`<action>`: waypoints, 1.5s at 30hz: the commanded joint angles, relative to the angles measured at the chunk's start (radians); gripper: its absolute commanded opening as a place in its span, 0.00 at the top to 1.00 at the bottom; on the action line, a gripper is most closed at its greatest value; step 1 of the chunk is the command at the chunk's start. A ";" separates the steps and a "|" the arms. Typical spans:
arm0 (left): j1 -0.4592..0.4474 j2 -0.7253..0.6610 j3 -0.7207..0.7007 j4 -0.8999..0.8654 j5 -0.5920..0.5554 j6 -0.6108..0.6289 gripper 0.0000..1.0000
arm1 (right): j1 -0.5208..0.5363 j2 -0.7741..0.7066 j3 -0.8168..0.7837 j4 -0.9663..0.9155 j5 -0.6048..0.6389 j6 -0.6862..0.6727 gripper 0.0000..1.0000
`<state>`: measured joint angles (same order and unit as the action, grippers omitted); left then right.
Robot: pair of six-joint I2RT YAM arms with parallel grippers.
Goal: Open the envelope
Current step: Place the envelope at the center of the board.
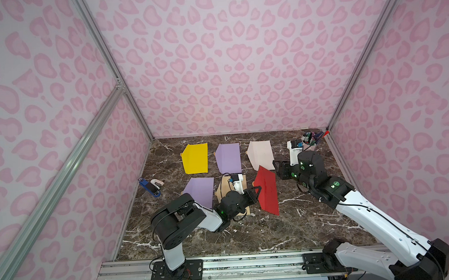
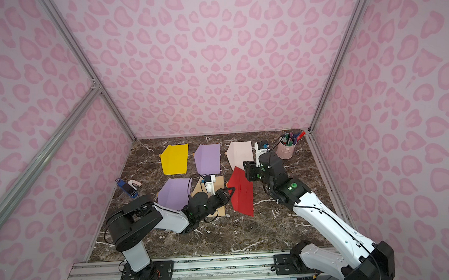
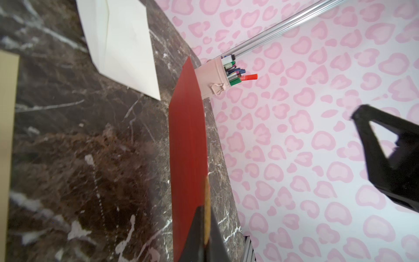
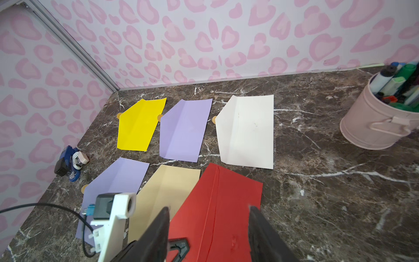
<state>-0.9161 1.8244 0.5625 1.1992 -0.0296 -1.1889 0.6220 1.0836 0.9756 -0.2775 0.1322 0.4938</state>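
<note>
Jaws left: clamped on red envelope [image 1: 268, 196] edge | jaws right: apart, empty

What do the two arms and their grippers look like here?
Left arm and right arm have white shells, black joints, green spots and thin black cables. Left gripper and right gripper have black triangular open-frame fingers beside white camera mounts.
</note>
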 commanded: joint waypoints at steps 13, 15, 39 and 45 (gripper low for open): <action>-0.044 0.153 0.075 -0.018 -0.095 -0.223 0.96 | 0.002 -0.030 -0.015 0.023 -0.028 0.008 0.45; -0.044 0.154 0.064 -0.015 -0.104 -0.238 0.96 | 0.002 -0.030 -0.019 0.025 -0.028 0.009 0.45; -0.046 0.237 0.063 0.030 -0.103 -0.320 0.92 | 0.003 -0.034 -0.037 0.034 -0.048 0.009 0.45; -0.047 0.268 0.063 0.074 -0.091 -0.333 0.83 | 0.002 -0.043 -0.044 0.033 -0.045 0.009 0.45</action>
<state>-0.9623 2.0804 0.6262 1.2610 -0.1272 -1.5154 0.6228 1.0458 0.9356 -0.2604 0.0883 0.5053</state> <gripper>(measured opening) 0.161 0.550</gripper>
